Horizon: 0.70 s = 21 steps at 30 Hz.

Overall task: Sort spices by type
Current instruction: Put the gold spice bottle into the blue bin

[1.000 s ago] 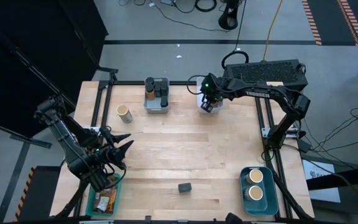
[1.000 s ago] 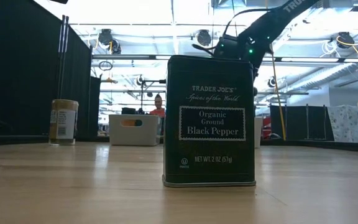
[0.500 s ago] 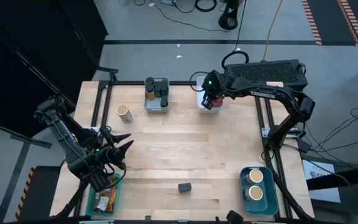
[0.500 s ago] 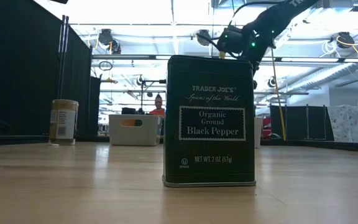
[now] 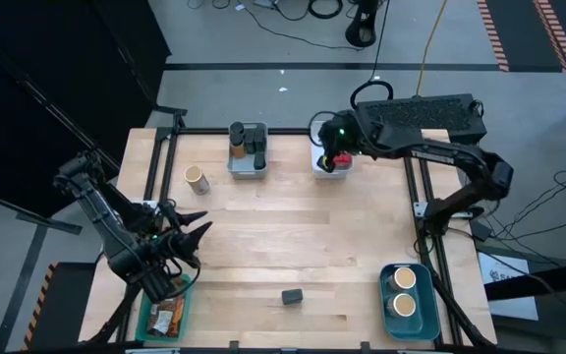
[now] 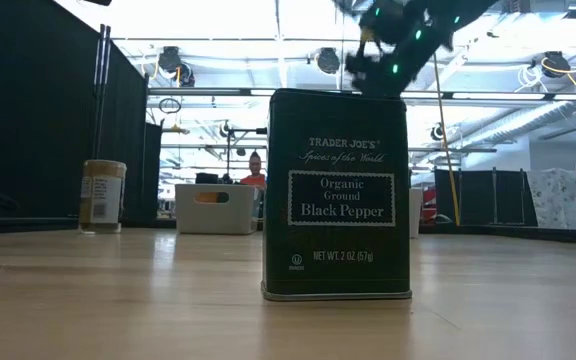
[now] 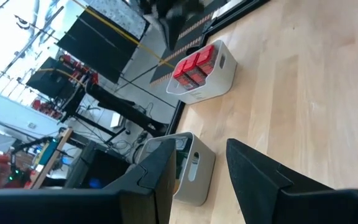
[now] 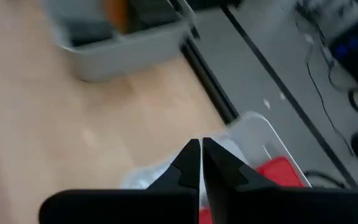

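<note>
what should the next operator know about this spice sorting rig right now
Right end effector: shut, empty, above the white bin of red tins at the far edge.
Left end effector: open, empty, waiting at the left edge.
Done: dark jars in the grey bin, tan-topped jars in the blue bin, packets in the teal bin.
Left: the tan-topped jar and the black pepper tin loose on the table.

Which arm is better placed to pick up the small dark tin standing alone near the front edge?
Probably the left: the left gripper, fingers open, is nearer the small dark tin. The right gripper, shut, is over the white bin.
</note>
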Each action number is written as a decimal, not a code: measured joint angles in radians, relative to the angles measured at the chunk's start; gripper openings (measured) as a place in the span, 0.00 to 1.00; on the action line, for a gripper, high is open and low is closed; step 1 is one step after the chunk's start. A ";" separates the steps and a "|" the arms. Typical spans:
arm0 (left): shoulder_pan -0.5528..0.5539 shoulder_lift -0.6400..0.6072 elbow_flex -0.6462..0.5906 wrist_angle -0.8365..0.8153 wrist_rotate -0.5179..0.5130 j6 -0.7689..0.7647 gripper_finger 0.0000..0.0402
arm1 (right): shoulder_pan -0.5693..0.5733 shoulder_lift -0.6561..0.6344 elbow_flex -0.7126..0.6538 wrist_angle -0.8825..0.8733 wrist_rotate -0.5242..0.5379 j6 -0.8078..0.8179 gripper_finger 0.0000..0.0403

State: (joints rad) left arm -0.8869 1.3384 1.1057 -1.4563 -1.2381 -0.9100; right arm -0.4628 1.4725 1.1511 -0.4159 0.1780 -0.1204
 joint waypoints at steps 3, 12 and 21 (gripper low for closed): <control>0.022 0.000 0.000 0.013 -0.001 0.000 0.36 | 0.083 -0.054 0.000 -0.006 0.007 0.003 0.00; 0.197 0.001 0.073 0.205 0.123 0.139 0.36 | 0.389 -0.138 0.001 -0.023 0.217 0.081 0.00; 0.486 -0.017 0.086 0.319 0.524 0.507 0.34 | 0.547 -0.126 0.002 -0.077 0.214 0.104 0.00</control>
State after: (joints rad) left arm -0.4006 1.3219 1.1919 -1.1377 -0.7137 -0.4031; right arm 0.0842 1.3468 1.1526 -0.4924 0.3923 -0.0165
